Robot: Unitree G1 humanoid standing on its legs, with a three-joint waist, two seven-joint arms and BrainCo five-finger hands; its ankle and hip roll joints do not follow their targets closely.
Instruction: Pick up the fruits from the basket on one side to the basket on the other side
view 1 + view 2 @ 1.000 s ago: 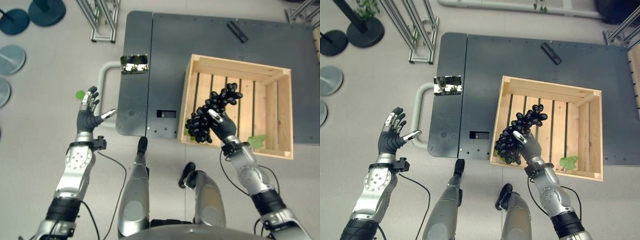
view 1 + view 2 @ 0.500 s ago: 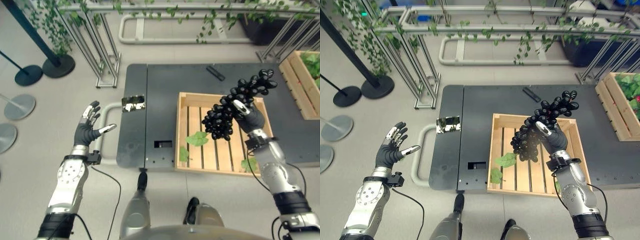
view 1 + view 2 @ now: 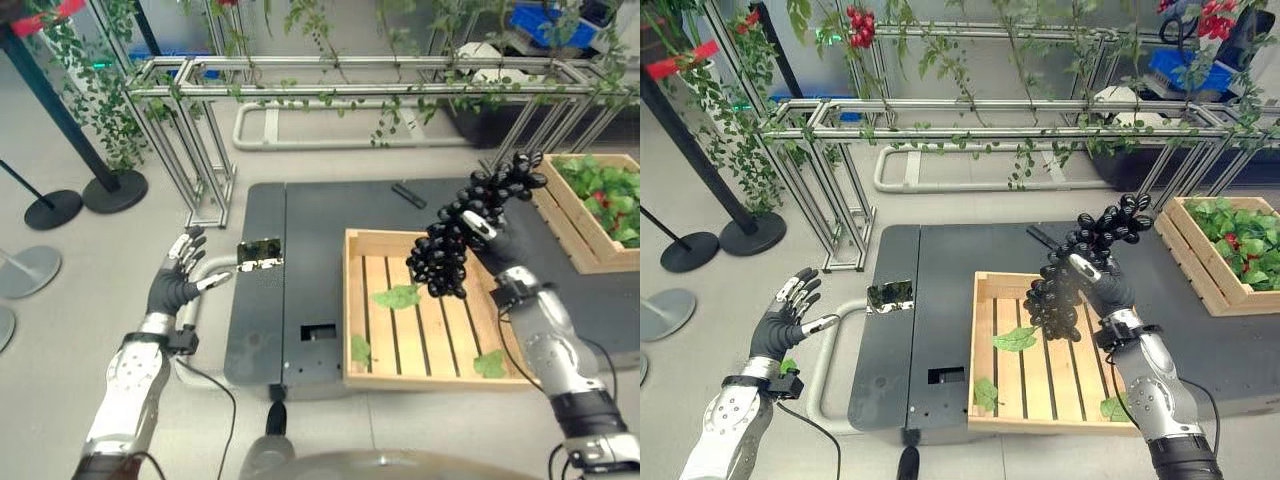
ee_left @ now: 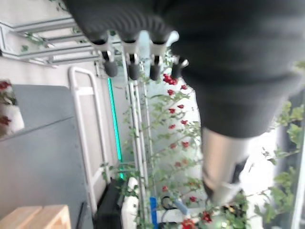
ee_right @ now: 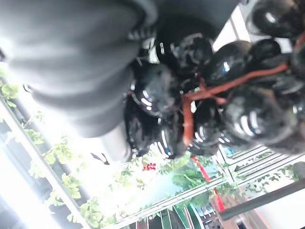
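My right hand point(image 3: 1108, 290) is shut on a bunch of black grapes point(image 3: 1065, 285) and holds it in the air over the far right part of a wooden slatted crate point(image 3: 990, 385) on the dark cart. The right wrist view has the grapes point(image 5: 190, 114) pressed close against the palm, with their reddish stem showing. A few green leaves point(image 3: 397, 296) lie on the crate's slats. A second wooden crate point(image 3: 1225, 250) with greens and red fruit stands to the far right. My left hand point(image 3: 175, 285) is open, fingers spread, out to the left of the cart.
The dark grey cart point(image 3: 310, 250) has a curved handle point(image 3: 195, 285) at its left end and a small black bar point(image 3: 407, 195) on its far side. Metal frames with vines point(image 3: 990, 110) stand behind. Round black stand bases point(image 3: 110, 190) sit on the floor to the left.
The camera has tilted up, bringing the frames and the right crate into sight. My right hand has kept its hold on the grapes above the crate. The left hand stays spread.
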